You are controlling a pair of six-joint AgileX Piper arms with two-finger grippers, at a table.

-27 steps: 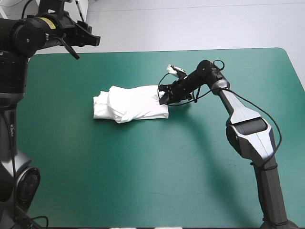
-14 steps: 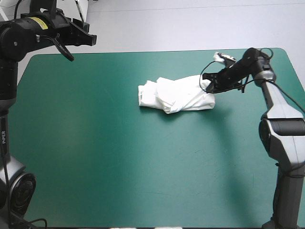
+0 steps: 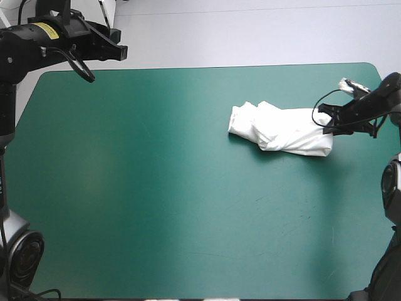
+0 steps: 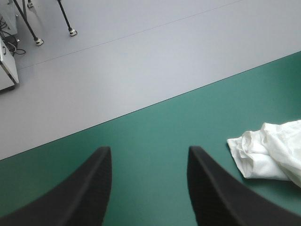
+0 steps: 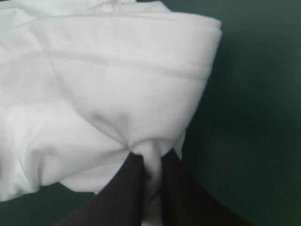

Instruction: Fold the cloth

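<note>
The near part of the table point(image 3: 156, 213) shows only its teal-green cover, in the high view reaching from the near edge up to the middle. Farther in, on the right half and closer to the far edge than to the near one, lies the T-shirt point(image 3: 282, 130), a white, lumpy folded bundle resting on the cover. Its length runs roughly left to right, and its right end sits a little nearer than its left. At that right end, close to the table's right edge, the right gripper point(image 3: 331, 122) is low at the cloth. In the right wrist view its black fingers point(image 5: 127, 188) are all but together, with a pinch of white fabric clamped between them. The cloth puckers in toward that pinch, and ahead of it a folded edge with a stitched hem runs across the bundle, with the cover showing beside it. Farthest off, the left gripper point(image 4: 149, 150) is raised over the table's far-left corner, well apart from the T-shirt. Its two fingers stand wide apart, with the cover and the table's far edge visible between and beyond them. The crumpled left end of the bundle shows ahead and off to one side of it, and grey floor lies past the edge.
</note>
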